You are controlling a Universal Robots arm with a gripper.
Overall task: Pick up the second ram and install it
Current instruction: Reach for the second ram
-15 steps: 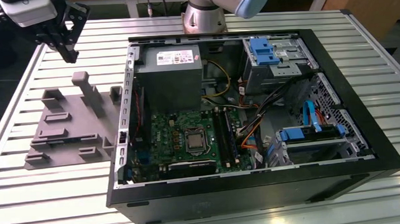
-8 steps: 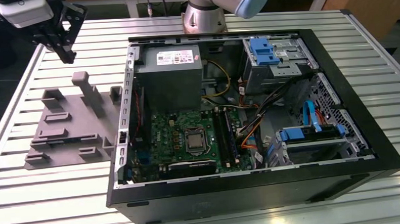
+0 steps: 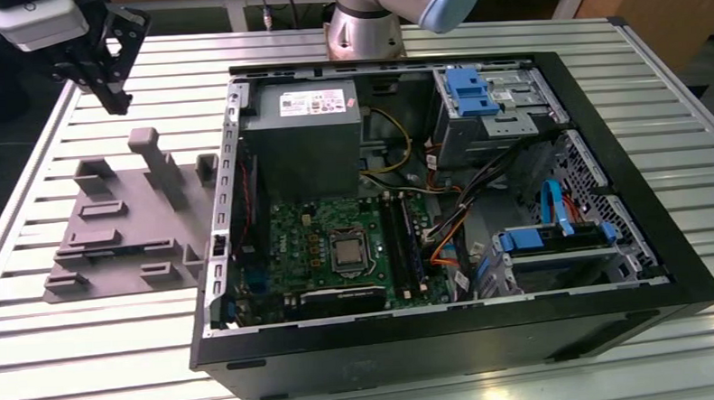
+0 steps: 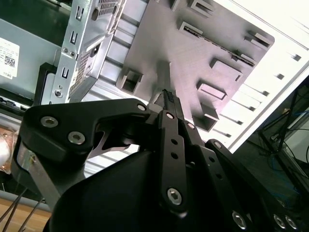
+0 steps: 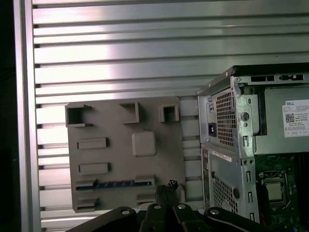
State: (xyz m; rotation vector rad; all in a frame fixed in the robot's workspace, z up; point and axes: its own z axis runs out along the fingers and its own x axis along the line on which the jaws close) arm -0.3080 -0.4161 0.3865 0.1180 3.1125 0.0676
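The second ram [image 5: 115, 183] is seen parked in a slot of the grey holder [image 5: 111, 159], beneath the end effector [image 5: 169, 186] and a bit off to one side. The end effector is closed up with nothing gripped. So nothing's been picked yet. Pickup and install in the computer case [image 3: 648, 241], well off to its side, are both left.
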